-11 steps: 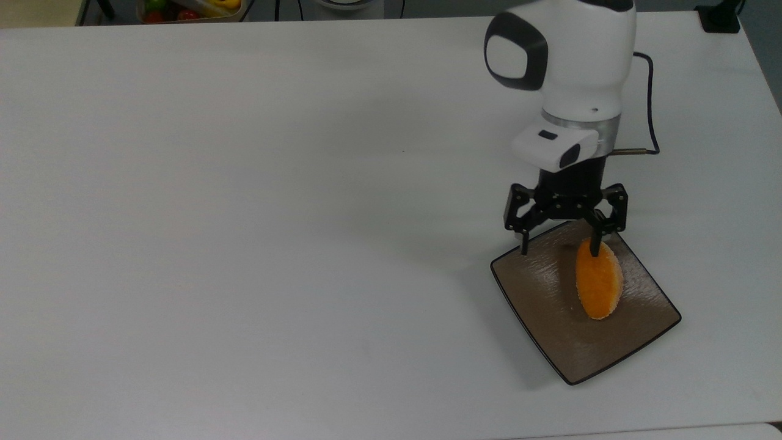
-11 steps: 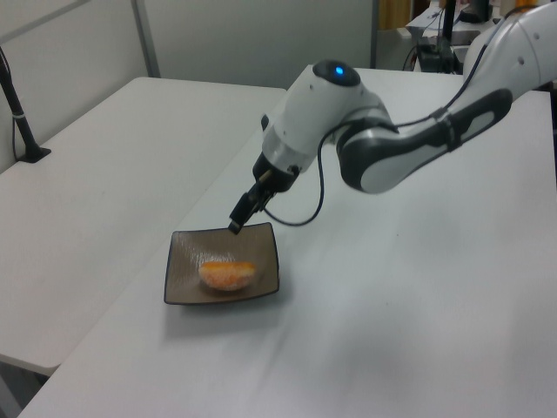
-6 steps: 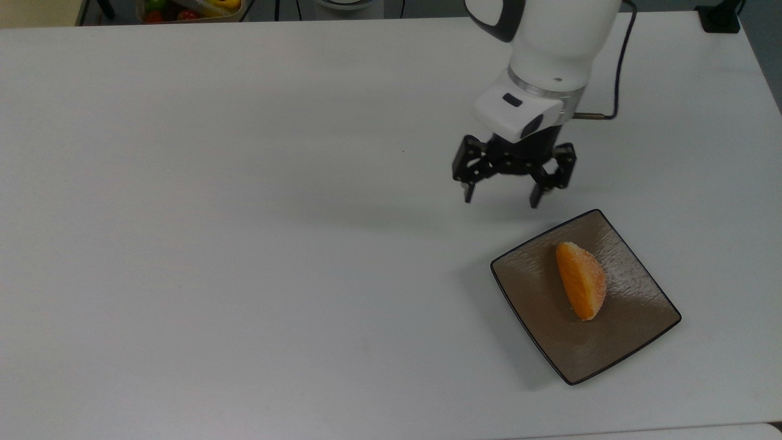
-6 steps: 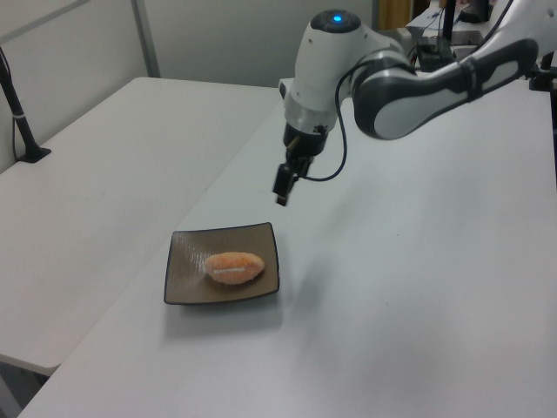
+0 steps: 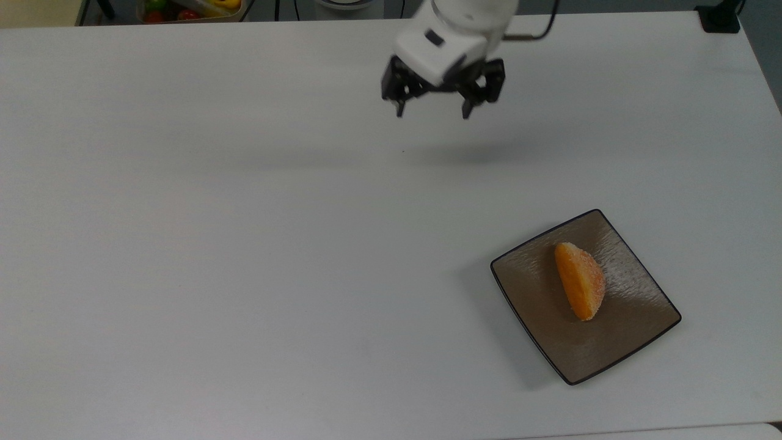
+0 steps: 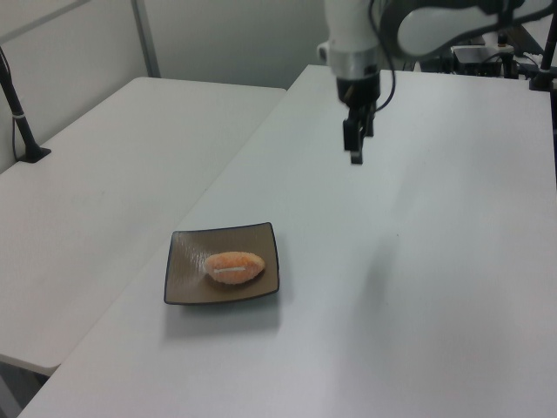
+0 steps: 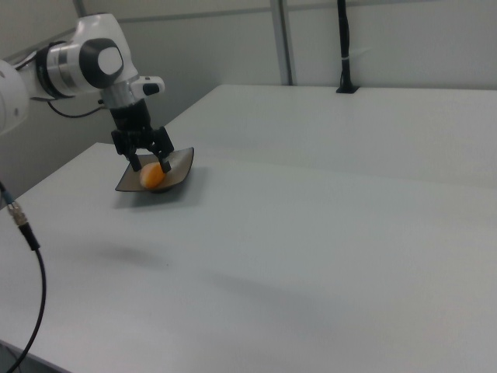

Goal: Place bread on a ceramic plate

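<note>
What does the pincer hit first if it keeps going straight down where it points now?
Most likely bare white table. The open pincer points down, well clear of the ceramic plate and bread; nothing lies under it.

Bread [image 6: 232, 266] on ceramic plate [image 6: 184, 277], end effector [image 6: 356, 154] well apart above table [image 6: 435, 261]

Orange bread [image 5: 579, 281] with pale sugary speckling and thin white stripe, glossy brown-taupe ceramic plate [image 5: 629, 330] rimmed dark, black gripper [image 5: 431, 112], white table [image 5: 244, 214].
</note>
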`<act>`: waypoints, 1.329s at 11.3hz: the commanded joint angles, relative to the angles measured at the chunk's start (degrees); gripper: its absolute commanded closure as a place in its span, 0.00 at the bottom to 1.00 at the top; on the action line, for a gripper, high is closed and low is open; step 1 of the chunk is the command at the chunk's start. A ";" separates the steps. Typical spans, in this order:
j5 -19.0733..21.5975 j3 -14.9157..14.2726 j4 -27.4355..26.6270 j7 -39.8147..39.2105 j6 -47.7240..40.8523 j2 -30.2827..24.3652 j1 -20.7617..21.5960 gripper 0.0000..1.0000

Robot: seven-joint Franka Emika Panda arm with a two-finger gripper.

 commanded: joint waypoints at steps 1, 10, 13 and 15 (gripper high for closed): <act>4.22 -2.46 -10.88 -1.48 1.62 -10.71 -1.97 0.00; 5.91 -4.75 -21.00 -1.65 9.89 -20.65 -7.07 0.00; 5.29 -4.75 -21.10 -6.04 5.78 -21.62 -8.13 0.00; 5.20 -4.84 -21.27 -7.81 5.50 -21.45 -7.96 0.00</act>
